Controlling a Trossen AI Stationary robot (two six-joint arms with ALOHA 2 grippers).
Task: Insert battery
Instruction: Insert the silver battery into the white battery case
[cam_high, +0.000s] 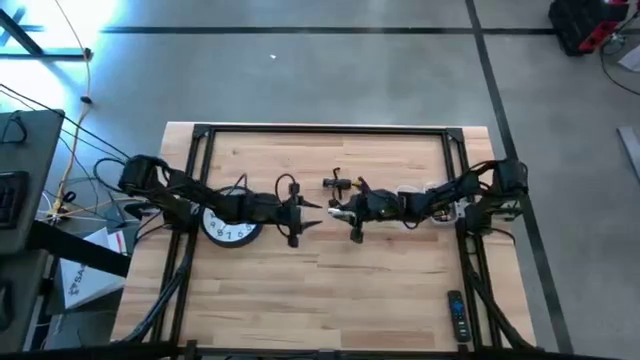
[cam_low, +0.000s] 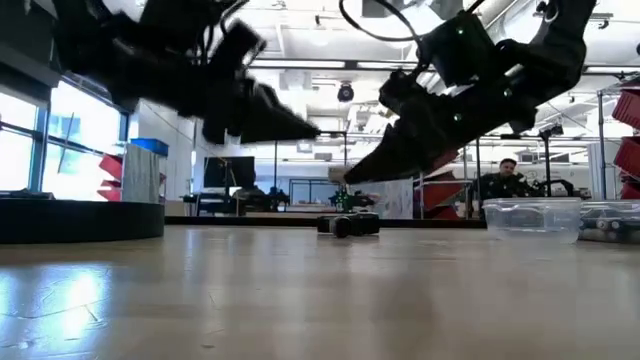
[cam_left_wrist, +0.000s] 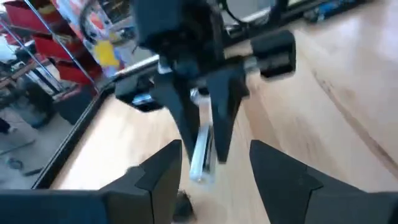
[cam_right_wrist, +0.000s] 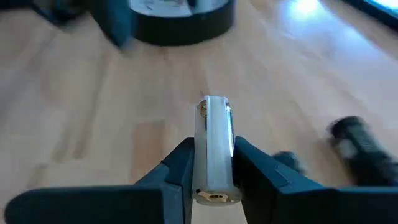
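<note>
From above, we see both arms meeting over the middle of the wooden tabletop (cam_high: 380, 290). The left gripper (cam_high: 312, 214) points toward the right gripper (cam_high: 337, 212), the two just apart. A round clock (cam_high: 229, 225) lies face up under the left arm, a small dark object (cam_high: 336, 183) sits just beyond the grippers, and a remote (cam_high: 456, 316) rests near the front right corner.

From table height, we see both grippers held above the surface, a clear plastic tub (cam_low: 532, 217) at the right, and a person (cam_low: 506, 178) seated in the room behind.

Through the left wrist camera, our left jaws are spread, holding nothing, facing the right gripper and its silvery battery (cam_left_wrist: 200, 153).

Through the right wrist camera, our right jaws pinch the battery (cam_right_wrist: 214, 148) at its sides, its length running forward between them, above the tabletop with the clock beyond.
</note>
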